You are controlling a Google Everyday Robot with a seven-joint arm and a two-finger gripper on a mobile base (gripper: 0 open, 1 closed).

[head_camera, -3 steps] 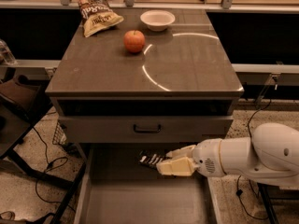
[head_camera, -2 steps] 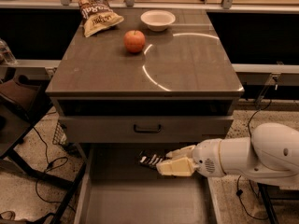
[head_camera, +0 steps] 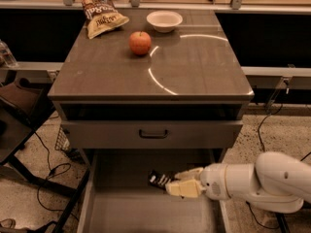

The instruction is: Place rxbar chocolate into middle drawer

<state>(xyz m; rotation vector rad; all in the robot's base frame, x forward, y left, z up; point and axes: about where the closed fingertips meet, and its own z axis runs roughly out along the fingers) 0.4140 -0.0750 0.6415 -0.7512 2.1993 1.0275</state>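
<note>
Holding snack bar by right end: gripper clamped on it, lower centre of frame, over open middle drawer. Bar judged light, thin, slick-wrapped; best gripped across flat faces.

No legible text; gripper holds rxbar chocolate over the middle drawer.

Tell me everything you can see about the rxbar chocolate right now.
The rxbar chocolate is a small flat bar in a dark wrapper with white lettering. It sits roughly level, slightly tilted, with its right end pinched by the pale gripper, which reaches in from the right. It is over the rear part of the open middle drawer. Whether it touches the drawer floor cannot be told.
</note>
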